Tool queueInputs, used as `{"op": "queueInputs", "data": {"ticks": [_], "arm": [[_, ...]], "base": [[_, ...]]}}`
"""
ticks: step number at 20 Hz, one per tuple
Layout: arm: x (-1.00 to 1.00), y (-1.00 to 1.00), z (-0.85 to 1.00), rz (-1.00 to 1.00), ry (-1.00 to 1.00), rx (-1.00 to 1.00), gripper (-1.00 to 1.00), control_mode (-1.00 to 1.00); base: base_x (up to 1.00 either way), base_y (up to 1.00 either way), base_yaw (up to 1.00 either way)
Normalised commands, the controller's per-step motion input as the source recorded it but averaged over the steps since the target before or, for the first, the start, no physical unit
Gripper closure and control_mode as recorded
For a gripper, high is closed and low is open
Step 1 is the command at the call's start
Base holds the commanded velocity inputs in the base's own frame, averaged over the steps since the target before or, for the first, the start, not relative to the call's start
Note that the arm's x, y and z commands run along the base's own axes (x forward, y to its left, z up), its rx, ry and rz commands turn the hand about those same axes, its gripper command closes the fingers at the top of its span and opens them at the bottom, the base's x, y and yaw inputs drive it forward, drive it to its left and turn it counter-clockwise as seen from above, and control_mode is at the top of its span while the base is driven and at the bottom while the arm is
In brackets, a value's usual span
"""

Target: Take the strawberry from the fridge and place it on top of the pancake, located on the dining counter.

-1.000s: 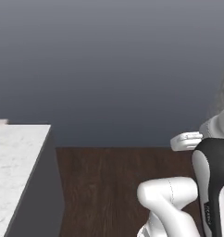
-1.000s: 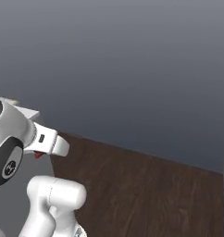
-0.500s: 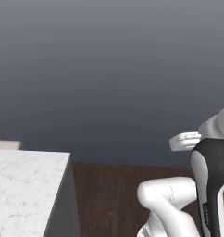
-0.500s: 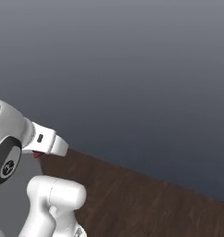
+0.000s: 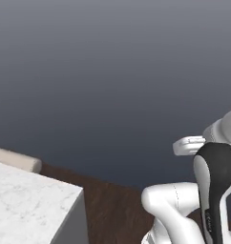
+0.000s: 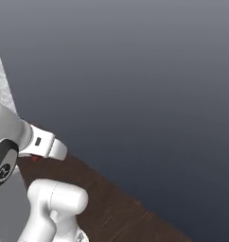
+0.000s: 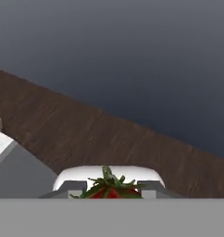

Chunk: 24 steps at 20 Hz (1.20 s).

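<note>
In the hand view the strawberry (image 7: 109, 189), red with a green leafy top, sits at the bottom between the jaws of my gripper (image 7: 109, 193), which is shut on it. From the right base view a speck of the red strawberry (image 6: 35, 158) peeks out under the white hand. A corner of the dining counter (image 5: 26, 205), white marble with a dark grey side, fills the lower left of the left base view. A strip of white patterned wall (image 6: 2, 75) runs along the upper left edge of the right base view. The pancake and the fridge are out of view.
A padded beige stool (image 5: 15, 159) shows just behind the counter corner. Dark wooden floor (image 7: 109, 139) stretches ahead up to a plain dark grey wall (image 5: 112, 71). The counter's grey side (image 7: 16, 178) stands at the left of the hand view.
The whole picture has shifted as the base drives: the counter corner has slid further into the left base view. The arm keeps its pose with the strawberry held.
</note>
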Motion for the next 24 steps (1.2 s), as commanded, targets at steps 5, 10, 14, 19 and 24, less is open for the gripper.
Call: {"op": "queueInputs", "data": {"ticks": [5,10,14,19,24], "arm": [[0.0,0.0,0.0,0.0,0.0,0.0,1.0,1.0],[0.0,0.0,0.0,0.0,0.0,0.0,1.0,1.0],[0.0,0.0,0.0,0.0,0.0,0.0,1.0,1.0],[0.0,0.0,0.0,0.0,0.0,0.0,1.0,1.0],[0.0,0.0,0.0,0.0,0.0,0.0,1.0,1.0]], "base": [[0.68,-0.45,0.81],[0.6,-0.39,0.79],[0.68,-0.29,0.74],[0.87,-0.49,0.6],[0.56,-0.9,0.43]]}}
